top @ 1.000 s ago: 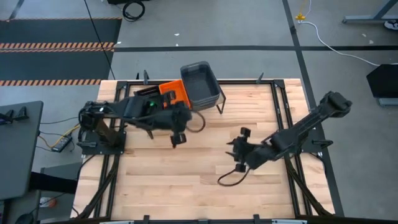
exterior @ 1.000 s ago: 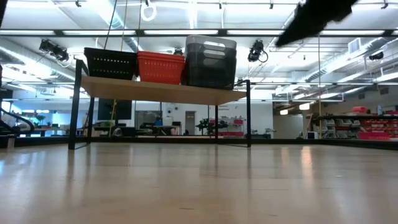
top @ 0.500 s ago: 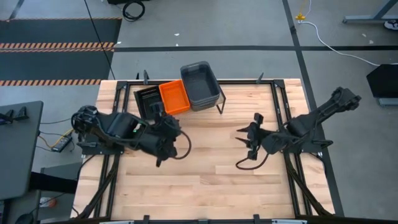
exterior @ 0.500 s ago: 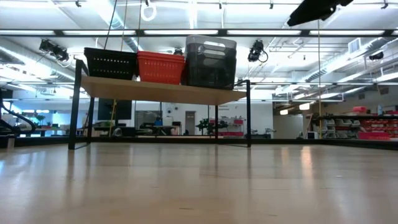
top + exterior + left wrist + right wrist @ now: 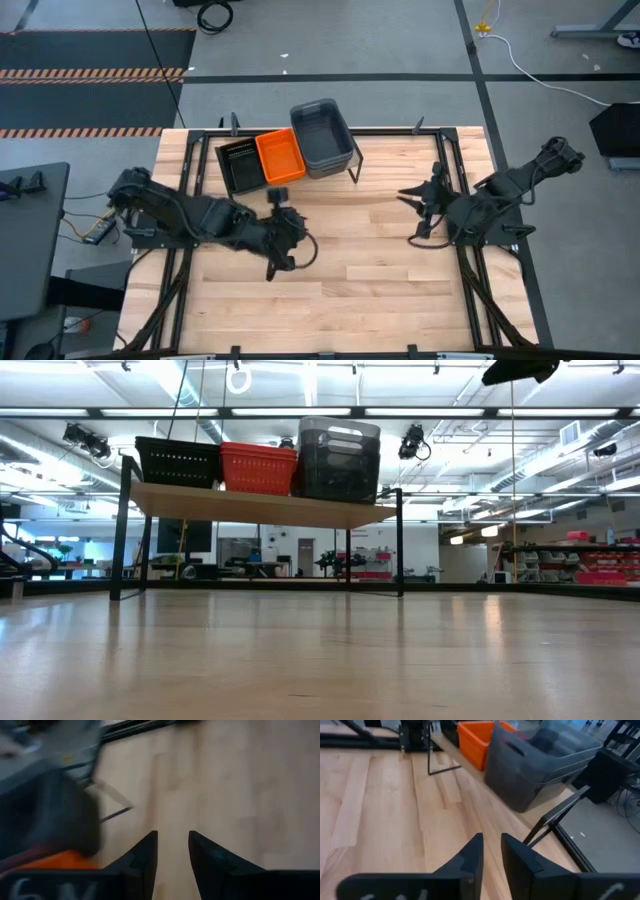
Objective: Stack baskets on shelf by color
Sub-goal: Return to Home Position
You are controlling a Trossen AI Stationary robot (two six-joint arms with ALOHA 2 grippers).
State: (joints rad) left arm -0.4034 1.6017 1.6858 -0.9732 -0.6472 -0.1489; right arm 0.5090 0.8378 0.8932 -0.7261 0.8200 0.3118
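Although no basket is in a gripper now, all of them stand in one row on the shelf (image 5: 260,507) at the far edge of the table (image 5: 380,300): the black basket (image 5: 238,165) at the left end, the orange basket (image 5: 279,157) just beside it, and the deeper dark-grey bin (image 5: 322,137) at the right end. From the low view, the grey bin looks like two nested ones.

The left gripper (image 5: 283,232) is over the bare table near the shelf, and its fingers (image 5: 145,851) show only a narrow gap with nothing between them. The right gripper (image 5: 425,205) is well apart at the right side, also with a narrow gap and empty.

I judge the sorting is done and the arms go to rest. The baskets seem light and stiff, of thin smooth plastic, so they may slip. The best hold would be to pinch the rim of a short wall; a nested stack could shift if it is pushed from the side.
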